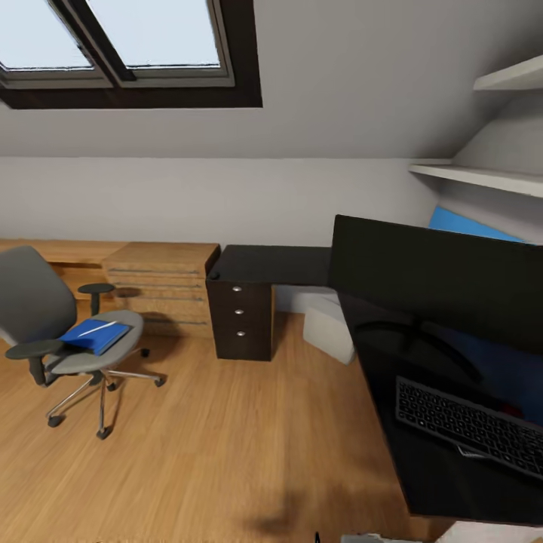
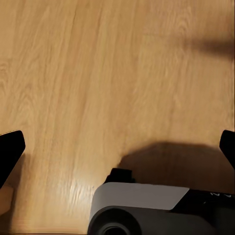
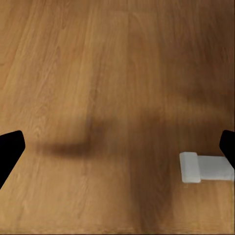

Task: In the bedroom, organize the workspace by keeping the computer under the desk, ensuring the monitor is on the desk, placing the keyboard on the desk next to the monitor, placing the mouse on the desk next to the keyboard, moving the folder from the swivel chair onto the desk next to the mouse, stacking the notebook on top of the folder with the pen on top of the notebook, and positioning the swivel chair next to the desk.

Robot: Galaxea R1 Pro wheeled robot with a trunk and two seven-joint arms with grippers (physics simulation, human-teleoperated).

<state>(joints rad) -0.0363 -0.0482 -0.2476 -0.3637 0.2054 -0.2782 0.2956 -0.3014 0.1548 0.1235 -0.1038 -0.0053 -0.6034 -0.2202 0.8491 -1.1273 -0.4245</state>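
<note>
Both claws, left (image 2: 117,147) and right (image 3: 117,147), hang wide open and empty over the floor. The pen (image 1: 98,328) could roll off the folder (image 1: 96,336) if it tilts when lifted from the chair (image 1: 45,317).

A dark drawer unit (image 1: 242,317) is standing just right of the light-wood cabinets (image 1: 161,283), beneath the skylight (image 1: 128,45).

Folder (image 1: 96,336) on swivel chair (image 1: 56,324), left of desk (image 1: 422,422) with keyboard (image 1: 471,426)
</note>
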